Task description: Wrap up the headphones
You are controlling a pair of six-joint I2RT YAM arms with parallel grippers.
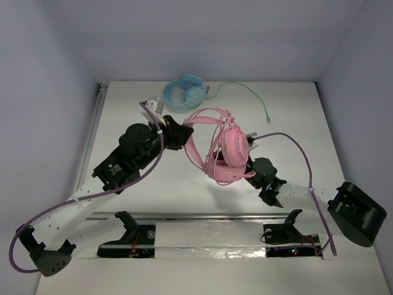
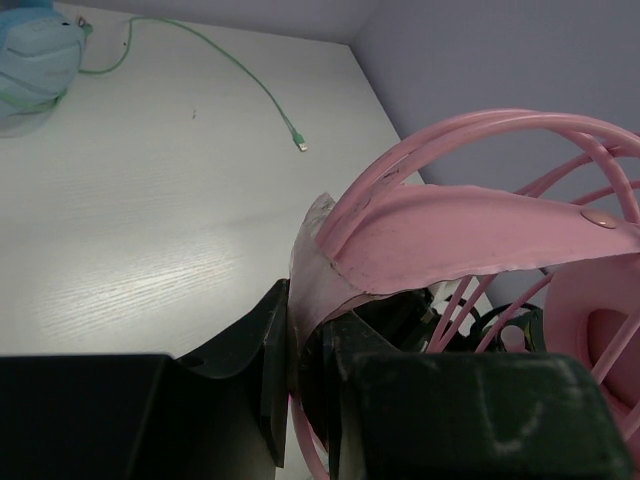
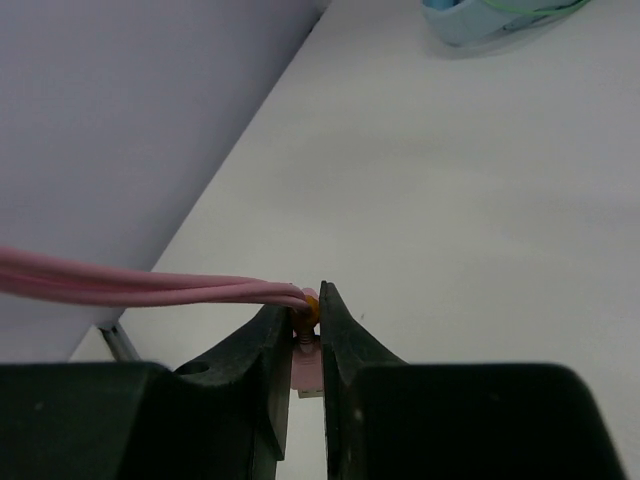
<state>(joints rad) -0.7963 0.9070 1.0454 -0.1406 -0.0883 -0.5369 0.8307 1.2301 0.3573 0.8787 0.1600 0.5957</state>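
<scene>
The pink headphones point(image 1: 226, 150) are held up over the middle of the table, with the thin pink cable point(image 1: 212, 144) looped several times around the headband and ear cups. My left gripper point(image 1: 183, 133) is shut on the headband's wide pink strap point(image 2: 470, 235); in the left wrist view the jaws point(image 2: 305, 325) pinch its end, and an ear cup point(image 2: 600, 340) shows at the right. My right gripper point(image 1: 250, 168) sits just below the ear cups. In the right wrist view it point(image 3: 308, 300) is shut on the cable's plug end point(image 3: 307, 365), and cable strands point(image 3: 150, 285) run off to the left.
Light blue headphones point(image 1: 184, 91) lie at the back of the table with a green cable point(image 1: 249, 93) trailing right; they also show in the left wrist view point(image 2: 35, 60) and the right wrist view point(image 3: 480, 15). Grey walls enclose the table on three sides.
</scene>
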